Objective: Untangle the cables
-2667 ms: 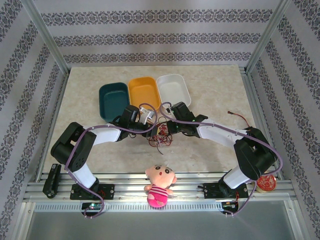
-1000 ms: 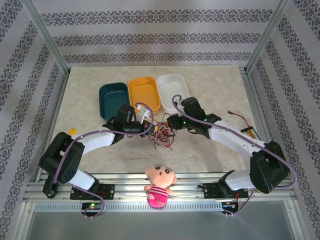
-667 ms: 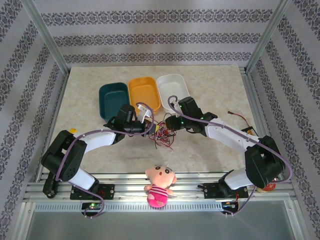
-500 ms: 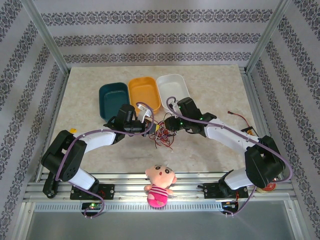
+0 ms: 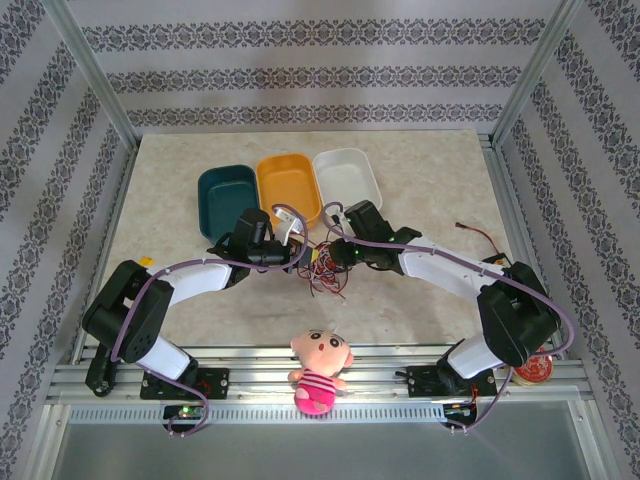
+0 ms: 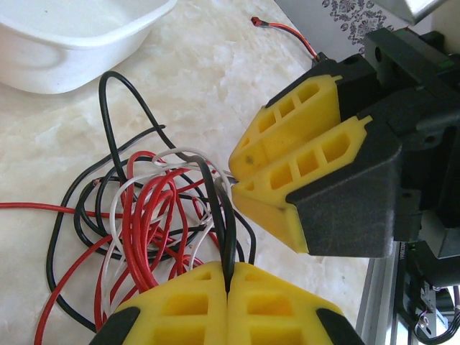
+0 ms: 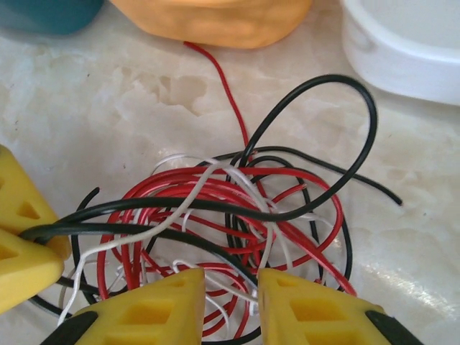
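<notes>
The cables [image 5: 326, 272] lie in one loose knot of red, black and white strands near the middle of the tabletop [image 5: 430, 170], just on the near side of three trays lined up toward the far edge: a teal tray [image 5: 228, 198], an orange tray [image 5: 288, 180] and a white tray [image 5: 345, 172]. Both arms reach in to the knot from either side.

The left gripper [image 6: 228, 273] is at the knot's left side with its yellow fingers pressed flat together. In the left wrist view, black strands run straight into the seam between them, so it is clamped on the cables. From there a black strand sweeps out in a tall loop toward the white tray, while red and white loops coil beside it on the marble.

The right gripper [image 7: 231, 287] is at the knot's right side, its tips close to those of the left gripper. In the right wrist view its fingers stand a narrow gap apart, directly over the red and white coils. Strands pass under and into that gap, but the fingers do not pinch any of them. One red strand trails away from the knot toward the orange tray.

A separate thin red and black wire [image 5: 478, 233] lies well apart near the right edge. A plush doll [image 5: 318, 370] sits on the rail at the near edge, between the two arm bases.
</notes>
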